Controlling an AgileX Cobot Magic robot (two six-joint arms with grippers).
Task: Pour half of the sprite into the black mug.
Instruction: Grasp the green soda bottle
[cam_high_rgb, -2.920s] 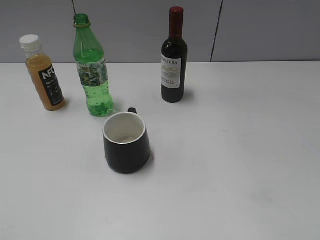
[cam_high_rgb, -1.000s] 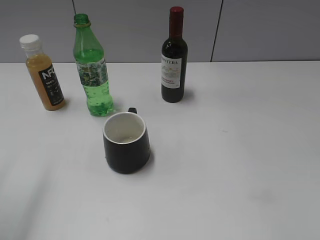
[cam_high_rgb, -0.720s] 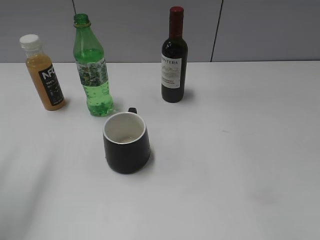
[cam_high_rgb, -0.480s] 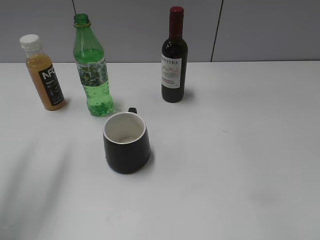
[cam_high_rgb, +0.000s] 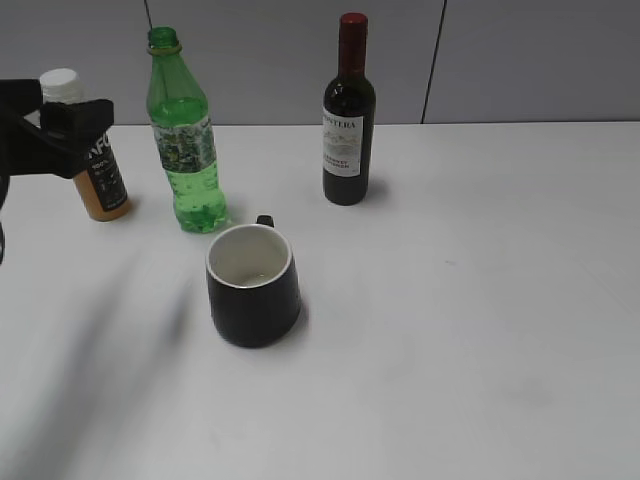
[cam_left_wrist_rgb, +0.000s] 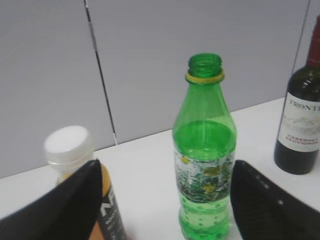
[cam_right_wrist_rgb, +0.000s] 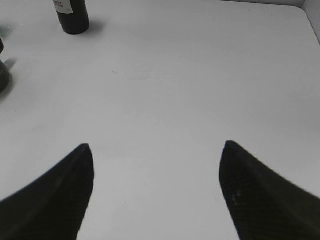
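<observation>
**Open-handed before the sprite**

My left fingers (cam_left_wrist_rgb: 165, 200) stand wide and hold nothing, framing the sprite (cam_left_wrist_rgb: 204, 150) from this side; the bottle stands upright and uncapped on the white desk (cam_high_rgb: 450, 300), clear liquid reaching above its patterned label. In the exterior view my left arm (cam_high_rgb: 45, 130) enters at the far left edge, in front of the juice bottle (cam_high_rgb: 100, 180), which stands just left of the sprite. The black mug (cam_high_rgb: 253, 285) sits upright nearer the camera, slightly right of the sprite and apart from it, its handle turned toward the back wall and its white inside showing. The wine bottle (cam_high_rgb: 348, 110) stands well to the right. My right fingers (cam_right_wrist_rgb: 155, 195) are also spread wide and empty, over bare desk, with the wine bottle's base at the top left of that view.
</observation>
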